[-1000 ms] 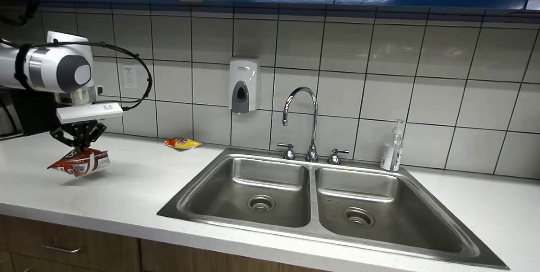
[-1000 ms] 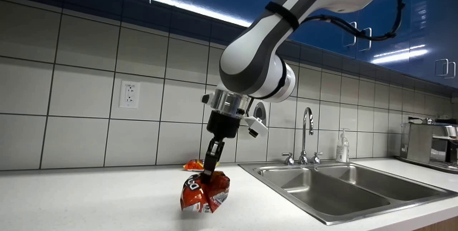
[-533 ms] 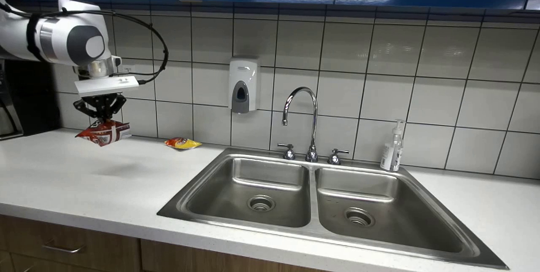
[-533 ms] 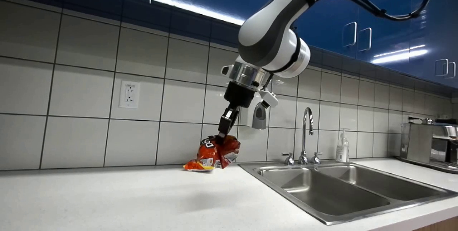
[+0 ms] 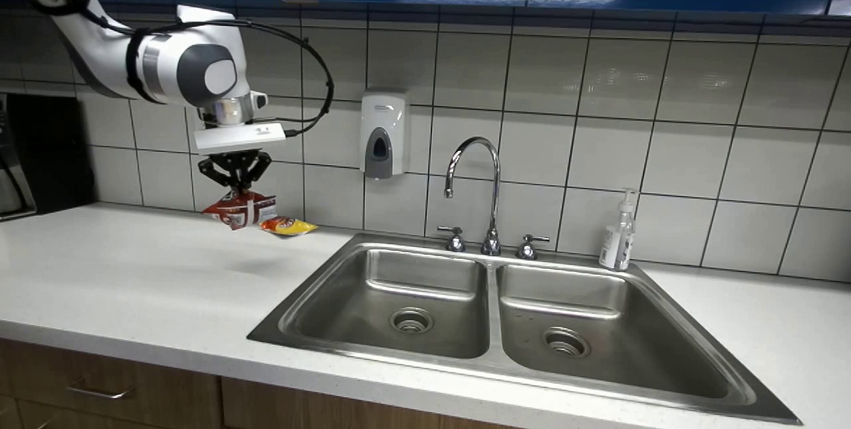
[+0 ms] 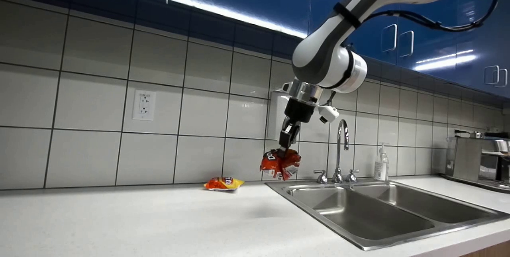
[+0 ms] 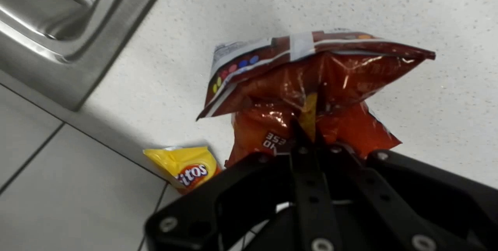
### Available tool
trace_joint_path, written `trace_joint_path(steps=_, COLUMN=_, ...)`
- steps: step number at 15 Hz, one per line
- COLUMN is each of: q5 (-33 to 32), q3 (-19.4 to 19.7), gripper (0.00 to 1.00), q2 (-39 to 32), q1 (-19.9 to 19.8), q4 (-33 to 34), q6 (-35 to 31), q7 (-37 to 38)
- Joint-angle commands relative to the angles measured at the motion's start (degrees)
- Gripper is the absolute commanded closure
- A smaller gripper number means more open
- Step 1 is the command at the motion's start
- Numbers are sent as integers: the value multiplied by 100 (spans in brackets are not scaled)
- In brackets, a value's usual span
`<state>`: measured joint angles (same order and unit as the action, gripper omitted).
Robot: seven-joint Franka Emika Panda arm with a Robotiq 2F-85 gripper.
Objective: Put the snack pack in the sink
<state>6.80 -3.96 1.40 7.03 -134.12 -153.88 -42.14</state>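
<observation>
Currently aloft: snack pack [image 7: 350, 76], red-brown with white patches, pinched by the end effector [image 6: 282, 152], which is closed tight on its middle; film puckered and shiny around the grip. Pack hangs clear of the desk [image 5: 133, 269], over the stretch beside the sink [image 5: 493, 322]; a soft shadow [image 6: 266, 211] lies on the surface below, near the steel rim. Wrist view has the pack above speckled desk, sink corner apart from it at upper left. Yellow-and-red packet [image 6: 224, 184] rests on the desk near the tiled wall [image 5: 538, 76], lettering partly readable as "itos". Sink has two basins, a drain [image 5: 411, 320] in each. Curved chrome faucet [image 5: 495, 203] stands upright at the back rim, between two lever handles [image 5: 455, 241]. Clear pump bottle [image 5: 617, 239] standing upright near the back corner of that rim. White dispenser [image 5: 384, 136] fixed on the tiles above.
</observation>
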Motion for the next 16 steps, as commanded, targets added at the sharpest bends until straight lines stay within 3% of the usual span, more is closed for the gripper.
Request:
trace_joint_path(steps=1, q5=139, q3=207, gripper=100, q2=-224, q1=-261, q4=156, q6=-68, q7=-265)
trace_joint_path(steps=6, q5=-18, q3=410, gripper=100, q2=-606, q1=-621, q4=434, q6=-103, q7=-142)
trace_joint_path(steps=16, q5=83, q3=458, gripper=100, q2=-1940, q1=-1720, q4=1754, q6=-36, q7=-782)
